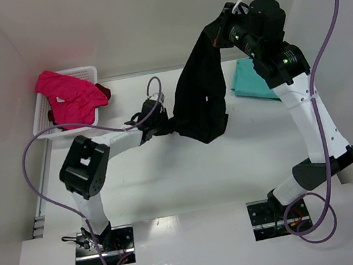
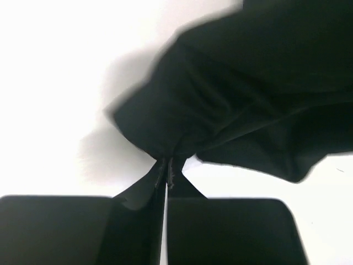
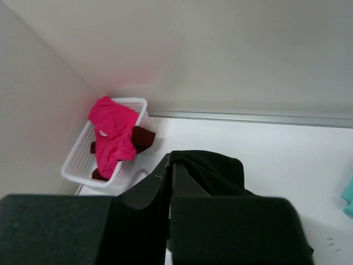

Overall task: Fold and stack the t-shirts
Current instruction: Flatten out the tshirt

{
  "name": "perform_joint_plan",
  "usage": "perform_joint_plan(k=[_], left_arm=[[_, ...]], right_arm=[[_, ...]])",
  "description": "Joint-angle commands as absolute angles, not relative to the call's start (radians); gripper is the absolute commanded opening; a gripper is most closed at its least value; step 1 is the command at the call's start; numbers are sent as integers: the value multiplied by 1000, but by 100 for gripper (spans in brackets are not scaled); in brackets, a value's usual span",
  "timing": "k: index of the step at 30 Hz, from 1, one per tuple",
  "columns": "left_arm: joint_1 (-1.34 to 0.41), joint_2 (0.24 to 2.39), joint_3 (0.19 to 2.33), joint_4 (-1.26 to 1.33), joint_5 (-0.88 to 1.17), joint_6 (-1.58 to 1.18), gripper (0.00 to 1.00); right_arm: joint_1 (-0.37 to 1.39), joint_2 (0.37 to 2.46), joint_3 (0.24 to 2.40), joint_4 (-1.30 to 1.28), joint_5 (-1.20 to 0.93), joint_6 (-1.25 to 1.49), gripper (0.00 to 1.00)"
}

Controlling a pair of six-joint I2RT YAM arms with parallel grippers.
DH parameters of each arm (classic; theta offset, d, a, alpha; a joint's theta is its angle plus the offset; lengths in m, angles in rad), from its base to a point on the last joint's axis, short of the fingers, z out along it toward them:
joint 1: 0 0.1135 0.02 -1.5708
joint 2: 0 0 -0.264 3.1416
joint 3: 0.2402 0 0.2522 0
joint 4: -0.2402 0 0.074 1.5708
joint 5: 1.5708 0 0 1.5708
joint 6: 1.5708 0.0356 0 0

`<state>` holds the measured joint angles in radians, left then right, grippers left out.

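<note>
**A:** Where is the black t-shirt [image 1: 202, 101] hanging right now?

**B:** It is hanging in the air between the two arms, above the table [image 1: 203, 175]. The right gripper [image 1: 221, 26] is holding its upper end high toward the back. The cloth is draping down and to the left, where the left gripper [image 1: 161, 127] is pinching a low edge.

**A:** Are both sets of jaws clamping cloth?

**B:** Yes. In the left wrist view the fingers [image 2: 185, 187] are pressing together, with a bunched fold of black fabric caught at their tips. In the right wrist view the jaws are sitting closed too, with black cloth spilling out from between them.

**A:** Is the shirt's lowest part touching the table?

**B:** I am not managing to tell; the bottom fold is hanging near the surface.

**A:** What else is lying around?

**B:** A teal t-shirt [image 1: 252, 80] is lying flat on the table at the back right, partly hidden behind the right arm. At the back left corner a white lattice basket [image 1: 47, 129] is sitting. A magenta-pink t-shirt [image 1: 70, 95] is heaping over it, and a dark red t-shirt [image 1: 102, 89] is poking out at its right side
</note>
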<state>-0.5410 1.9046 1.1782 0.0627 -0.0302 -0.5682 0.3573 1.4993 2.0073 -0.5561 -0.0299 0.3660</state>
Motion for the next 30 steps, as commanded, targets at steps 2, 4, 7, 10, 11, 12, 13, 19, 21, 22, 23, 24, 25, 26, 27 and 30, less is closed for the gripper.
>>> perform_joint_plan(k=[2, 4, 7, 10, 11, 12, 13, 19, 21, 22, 23, 24, 25, 26, 27, 30], left_arm=[[-458, 1565, 1306, -55, -156, -424, 0], [-440, 1502, 1375, -115, -202, -388, 0], [-394, 1368, 1474, -195, -250, -331, 0], [-347, 1281, 1545, -250, -273, -284, 0], [-335, 1267, 1590, -273, -284, -257, 0], [-334, 1243, 1619, -290, -304, -243, 0], [-334, 1232, 1646, -304, -315, -230, 0], [-334, 1155, 1764, -391, -377, -196, 0], [-334, 1108, 1764, -416, -400, -196, 0], [-334, 1092, 1764, -438, -409, -196, 0], [-334, 1088, 1770, -469, -420, -196, 0], [-334, 1082, 1775, -498, -428, -202, 0], [-334, 1070, 1775, -518, -428, -210, 0], [-334, 1062, 1775, -536, -428, -218, 0], [-334, 1058, 1775, -559, -432, -230, 0], [-334, 1051, 1721, -602, -453, -244, 0]], right_arm=[[357, 1404, 1976, -528, 115, 336, 0], [357, 1380, 1953, -516, 149, 336, 0], [357, 1336, 1901, -506, 178, 348, 0], [357, 1305, 1882, -497, 178, 357, 0], [357, 1283, 1882, -497, 178, 366, 0], [357, 1272, 1882, -505, 178, 367, 0], [357, 1262, 1882, -506, 178, 367, 0], [357, 1155, 1873, -552, 290, 377, 0], [357, 1091, 1873, -585, 334, 390, 0], [357, 1080, 1873, -608, 345, 398, 0], [357, 1063, 1873, -641, 363, 407, 0], [357, 1047, 1864, -671, 382, 417, 0], [357, 1034, 1845, -694, 393, 430, 0], [357, 1021, 1827, -712, 399, 445, 0], [357, 1003, 1807, -728, 388, 465, 0], [357, 957, 1622, -738, 330, 529, 0]])
